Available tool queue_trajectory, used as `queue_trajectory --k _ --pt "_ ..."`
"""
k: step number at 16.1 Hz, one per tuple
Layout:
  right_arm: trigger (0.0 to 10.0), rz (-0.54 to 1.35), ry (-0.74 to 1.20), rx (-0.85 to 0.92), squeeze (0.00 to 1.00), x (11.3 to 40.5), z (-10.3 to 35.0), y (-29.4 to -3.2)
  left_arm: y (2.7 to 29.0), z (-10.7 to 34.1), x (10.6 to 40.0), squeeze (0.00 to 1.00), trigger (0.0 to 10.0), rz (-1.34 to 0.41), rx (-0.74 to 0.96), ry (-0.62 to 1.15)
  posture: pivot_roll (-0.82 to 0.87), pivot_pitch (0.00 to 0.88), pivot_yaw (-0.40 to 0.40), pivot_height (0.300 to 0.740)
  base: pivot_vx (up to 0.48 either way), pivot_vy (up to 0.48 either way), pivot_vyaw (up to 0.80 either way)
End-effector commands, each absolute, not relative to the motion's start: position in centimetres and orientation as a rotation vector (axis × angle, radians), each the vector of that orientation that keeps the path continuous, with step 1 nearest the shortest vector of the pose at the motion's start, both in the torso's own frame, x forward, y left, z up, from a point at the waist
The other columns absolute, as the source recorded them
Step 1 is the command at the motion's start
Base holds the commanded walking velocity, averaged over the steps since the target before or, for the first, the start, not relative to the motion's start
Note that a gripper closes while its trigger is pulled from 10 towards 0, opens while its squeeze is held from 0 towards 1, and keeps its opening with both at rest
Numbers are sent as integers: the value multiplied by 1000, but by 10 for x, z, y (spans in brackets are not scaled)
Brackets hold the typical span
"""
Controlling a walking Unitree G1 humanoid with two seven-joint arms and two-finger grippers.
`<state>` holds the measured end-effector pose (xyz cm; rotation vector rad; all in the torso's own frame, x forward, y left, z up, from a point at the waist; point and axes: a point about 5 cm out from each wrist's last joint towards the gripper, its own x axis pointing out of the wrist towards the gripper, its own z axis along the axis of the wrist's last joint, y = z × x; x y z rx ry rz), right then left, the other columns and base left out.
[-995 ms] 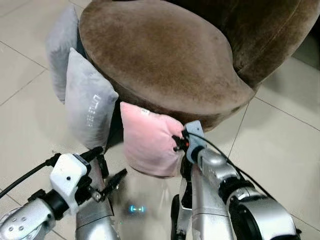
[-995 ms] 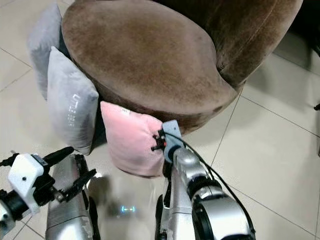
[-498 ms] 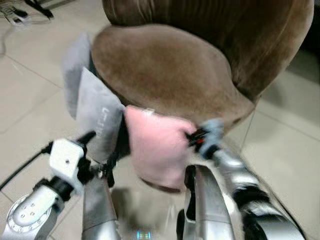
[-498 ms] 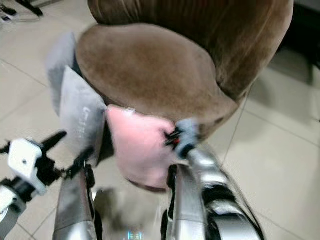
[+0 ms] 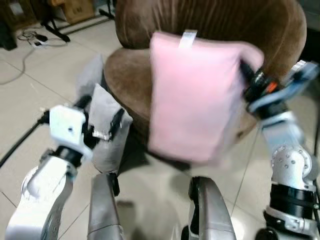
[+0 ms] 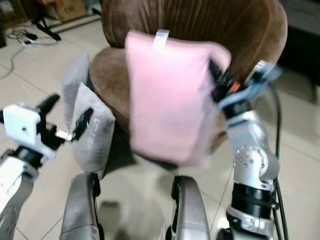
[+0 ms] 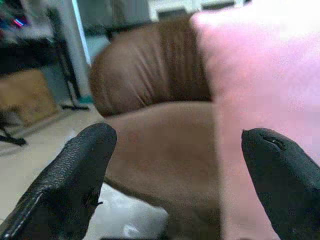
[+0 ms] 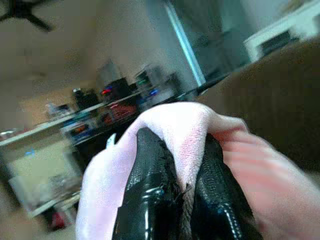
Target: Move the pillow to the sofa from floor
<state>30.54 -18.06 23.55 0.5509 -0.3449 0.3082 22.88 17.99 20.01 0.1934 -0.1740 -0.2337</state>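
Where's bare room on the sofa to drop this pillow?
The brown sofa seat, between its backrest and front edge, looks bare behind the pink pillow pinched by the right gripper. It is crowded at the seat's left side, where grey pillows lean, near the open left gripper.

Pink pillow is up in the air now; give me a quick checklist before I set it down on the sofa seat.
1. Grip: right gripper has its jaws pinched shut on a corner of the pink pillow: ok.
2. Lift: pillow hangs off the floor, in front of the brown sofa: ok.
3. Landing spot: the seat part that shows is bare; the rest is hidden behind the pillow: cannot tell.
4. Left gripper: jaws open, holding nothing, hovering beside the pillow: ok.
5. Grey pillows lean against the sofa's side on the floor, apart from the pink one: ok.
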Motion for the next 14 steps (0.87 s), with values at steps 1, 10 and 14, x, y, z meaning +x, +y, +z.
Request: queue_trajectory --k 1,10,14 --pt "10000 244 -271 509 0 304 229 -179 181 201 231 0 10000 -204 216 -172 82 0 -68 486 0 0 0" --pt "10000 172 -137 477 0 305 202 -128 187 205 247 0 10000 -18 288 -183 101 0 -78 556 0 0 0" --pt "10000 140 -110 464 0 306 192 -129 183 202 250 0 10000 -24 292 -180 92 0 -73 601 0 0 0"
